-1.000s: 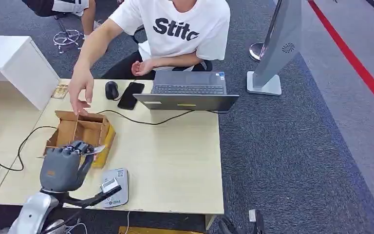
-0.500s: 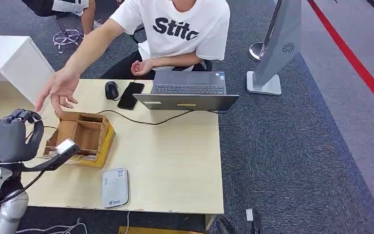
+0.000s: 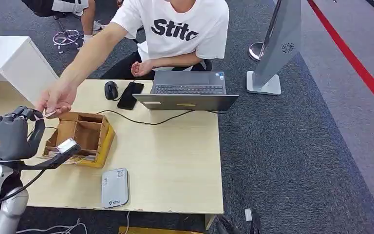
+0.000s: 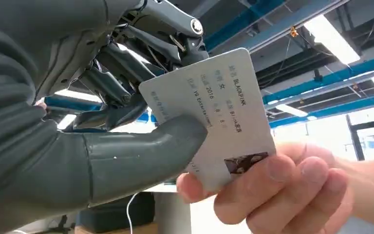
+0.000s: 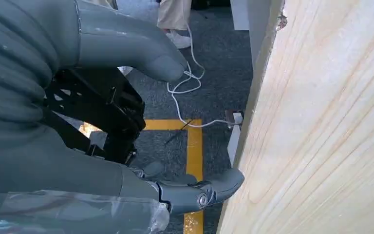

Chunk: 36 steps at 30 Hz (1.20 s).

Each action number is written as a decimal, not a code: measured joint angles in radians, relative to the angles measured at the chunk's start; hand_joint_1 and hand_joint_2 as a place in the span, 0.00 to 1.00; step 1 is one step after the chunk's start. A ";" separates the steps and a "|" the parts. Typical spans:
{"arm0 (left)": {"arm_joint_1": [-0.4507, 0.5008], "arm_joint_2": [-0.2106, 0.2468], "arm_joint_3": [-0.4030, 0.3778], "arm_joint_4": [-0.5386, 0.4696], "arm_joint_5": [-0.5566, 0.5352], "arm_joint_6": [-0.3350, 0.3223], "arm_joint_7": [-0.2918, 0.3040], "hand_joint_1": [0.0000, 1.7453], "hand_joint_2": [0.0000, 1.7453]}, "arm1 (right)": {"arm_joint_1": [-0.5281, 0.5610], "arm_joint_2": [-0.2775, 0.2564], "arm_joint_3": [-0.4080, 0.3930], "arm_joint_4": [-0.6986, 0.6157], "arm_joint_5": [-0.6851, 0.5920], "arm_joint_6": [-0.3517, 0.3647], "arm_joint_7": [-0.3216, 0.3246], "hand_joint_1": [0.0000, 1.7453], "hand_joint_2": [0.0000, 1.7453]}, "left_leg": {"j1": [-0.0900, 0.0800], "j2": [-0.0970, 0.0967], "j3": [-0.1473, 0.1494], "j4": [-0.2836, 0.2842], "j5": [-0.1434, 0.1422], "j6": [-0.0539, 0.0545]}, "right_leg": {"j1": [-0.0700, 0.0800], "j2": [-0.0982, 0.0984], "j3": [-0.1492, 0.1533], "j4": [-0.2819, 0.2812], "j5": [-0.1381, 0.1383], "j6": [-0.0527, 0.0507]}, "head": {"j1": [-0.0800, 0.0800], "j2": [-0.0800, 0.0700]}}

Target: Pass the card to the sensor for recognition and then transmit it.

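The left hand (image 3: 7, 136) is raised above the table's left end, beside the wooden box (image 3: 82, 138). Its thumb and dark fingers (image 4: 126, 73) pinch the card (image 4: 214, 112), a white card with printed text and a small photo, seen close up in the left wrist view. A person's hand (image 3: 56, 100) reaches across from the far side of the table and grips the same card at its other end; in the left wrist view that hand's (image 4: 272, 190) fingertips lie over the photo corner and its thumb sits behind the card. So the card is held by both hands at once, in the air above the table's left end, near the box's far left corner. In the head view the card (image 3: 48, 114) shows only as a small pale sliver between the two hands.

The sensor (image 3: 115, 187), a flat grey-white pad, lies on the table (image 3: 175, 156) near its front edge, well apart from the card. The box stands between the sensor and the person's hand.

The right hand (image 5: 78, 122) hangs below and beside the table edge, over grey carpet with a yellow floor line; its thumb and fingers are apart and nothing is in them.

On the table's far side are a laptop (image 3: 189, 90), a black phone (image 3: 130, 94) and a mouse (image 3: 111, 89), with a black cable (image 3: 146, 119) running across the top
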 joint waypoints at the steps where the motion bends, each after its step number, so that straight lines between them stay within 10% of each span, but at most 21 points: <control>1: -0.001 0.000 -0.001 0.000 -0.003 0.002 0.000 1.00 1.00 | 0.000 0.000 0.000 0.000 0.000 0.000 0.000 0.00 1.00 | 0.000 0.000 0.000 0.000 0.000 0.000 | 0.000 0.000 0.000 0.000 0.000 0.000 | 0.000 0.000; 16: -0.139 0.031 -0.001 0.092 0.010 -0.082 0.053 1.00 1.00 | -0.005 0.000 0.000 -0.003 0.023 -0.005 0.011 0.00 1.00 | 0.000 0.000 0.000 0.000 0.000 -0.001 | 0.000 0.001 -0.001 0.000 0.000 0.000 | 0.000 0.000; 17: -0.150 0.035 -0.001 0.107 0.010 -0.082 0.052 0.66 1.00 | -0.006 0.000 0.000 -0.003 0.024 -0.006 0.011 0.00 1.00 | 0.000 0.001 0.000 0.000 0.000 -0.001 | 0.000 0.001 -0.001 0.001 0.001 -0.001 | 0.001 0.000; 18: -0.158 0.036 -0.001 0.118 0.010 -0.081 0.051 0.00 1.00 | -0.007 0.000 0.000 -0.003 0.024 -0.006 0.011 0.00 1.00 | 0.000 0.003 0.000 0.000 0.000 -0.001 | 0.000 0.002 -0.001 0.001 0.001 -0.001 | 0.000 0.000; 36: -0.164 0.037 -0.004 0.160 -0.010 -0.072 0.053 0.00 1.00 | -0.007 0.000 0.000 -0.003 0.028 -0.004 0.011 0.00 1.00 | 0.000 0.003 -0.001 0.000 0.000 -0.001 | 0.000 0.002 -0.001 0.000 0.001 -0.001 | 0.001 0.000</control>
